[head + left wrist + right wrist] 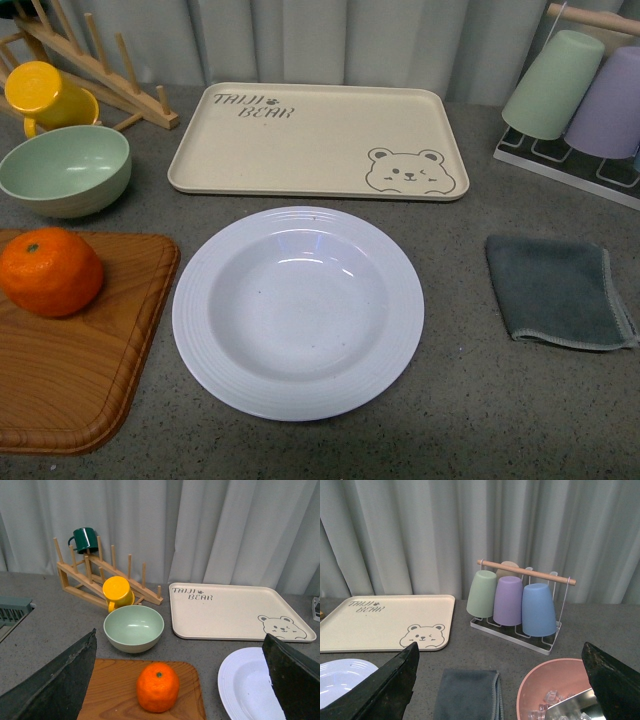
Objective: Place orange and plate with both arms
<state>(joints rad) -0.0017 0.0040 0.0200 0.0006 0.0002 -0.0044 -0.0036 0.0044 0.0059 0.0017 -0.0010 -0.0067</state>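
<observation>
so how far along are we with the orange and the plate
Nothing looks done yet. The orange sits on the wooden board, and the plate lies empty on the counter in front of the bear tray. Nothing is in hand: both arms' jaws stand open with nothing between them. Left to do: grip the orange and the plate and set each one down in its place.

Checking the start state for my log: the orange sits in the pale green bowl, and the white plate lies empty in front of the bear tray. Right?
Not quite. The orange sits on the wooden board, not in the green bowl, which is empty, as the front view shows. The plate does lie empty in front of the bear tray.
</observation>
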